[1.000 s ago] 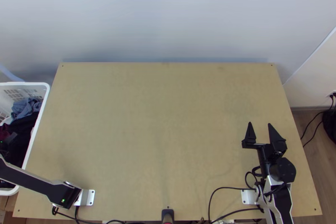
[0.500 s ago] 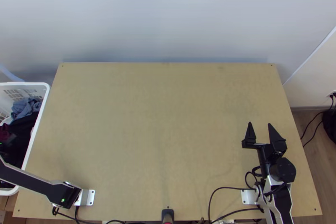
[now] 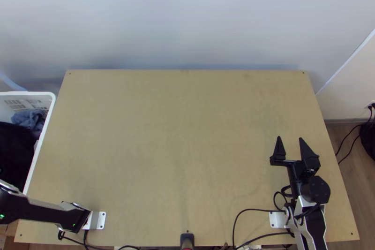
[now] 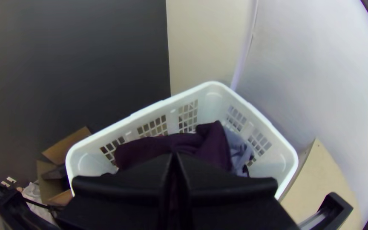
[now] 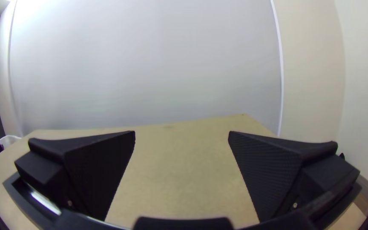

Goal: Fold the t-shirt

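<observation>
Cloth (image 4: 214, 145) dk purple; 2nd cloth (image 4: 236, 154) lt blue-gray. Basket (image 4: 214, 104) wht w/ grid pattern. Table (image 3: 178, 147) lt tan. Back wall (image 3: 187, 15) pale gray, other wall (image 4: 73, 55) dk gray. R gripper (image 3: 289, 137) & L gripper (image 4: 174, 154) blk.

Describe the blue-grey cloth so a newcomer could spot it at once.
Beyond the left end of the wooden table is a white basket with grid-like openings in its walls. Inside, toward the far corner nearest the table, is a bunched blue-grey cloth. Its paler, bluish colour sets it apart from the dark purple cloth beside it, which the left gripper holds.
</observation>
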### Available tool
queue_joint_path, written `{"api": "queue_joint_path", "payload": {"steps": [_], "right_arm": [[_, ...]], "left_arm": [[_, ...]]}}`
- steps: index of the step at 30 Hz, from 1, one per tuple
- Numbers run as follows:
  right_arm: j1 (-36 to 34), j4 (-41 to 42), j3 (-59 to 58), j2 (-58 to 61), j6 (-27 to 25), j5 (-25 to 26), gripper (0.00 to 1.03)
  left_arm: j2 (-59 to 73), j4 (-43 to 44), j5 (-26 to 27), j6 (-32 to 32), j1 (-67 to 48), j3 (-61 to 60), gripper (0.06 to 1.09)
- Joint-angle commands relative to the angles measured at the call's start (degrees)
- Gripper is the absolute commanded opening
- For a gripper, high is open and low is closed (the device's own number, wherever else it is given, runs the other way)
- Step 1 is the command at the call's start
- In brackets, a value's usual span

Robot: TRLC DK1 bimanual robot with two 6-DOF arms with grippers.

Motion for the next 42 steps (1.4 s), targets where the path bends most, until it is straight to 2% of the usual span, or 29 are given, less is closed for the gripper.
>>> {"api": "queue_joint_path", "payload": {"steps": [1, 8, 16, 24, 29, 31, 38, 42], "right_arm": [[-0.25, -0.93, -0.45, -0.34, 0.75, 0.11, 0.99], [-0.25, -0.93, -0.45, -0.34, 0.75, 0.11, 0.99], [-0.25, -0.93, -0.45, -0.34, 0.75, 0.11, 0.99], [-0.25, -0.93, -0.45, -0.34, 0.75, 0.11, 0.99], [-0.25, -0.93, -0.45, -0.34, 0.75, 0.11, 0.99], [-0.25, -0.93, -0.45, -0.34, 0.75, 0.11, 0.99], [-0.25, -0.93, -0.45, -0.34, 0.75, 0.11, 0.99], [-0.25, -0.93, -0.45, -0.34, 0.75, 0.11, 0.99]], "left_arm": [[-5.77, 1.42, 0.10, -3.71, -0.64, 4.65, 0.09], [-9.90, 3.70, 0.01, -9.51, -0.38, 11.06, 0.09], [-13.15, 1.51, 0.10, -12.06, -2.05, 15.81, 0.09], [-19.04, -4.73, -0.16, -12.15, -14.97, 15.28, 0.09], [-22.91, -9.39, -3.41, -12.41, -28.51, 15.37, 0.09], [-24.67, -10.62, -6.31, -12.41, -35.36, 16.34, 0.09], [-24.58, -13.26, -25.21, -12.41, -70.25, 21.35, 0.09], [-21.33, -13.00, -33.03, -12.85, -88.54, 22.58, 0.09]]}}
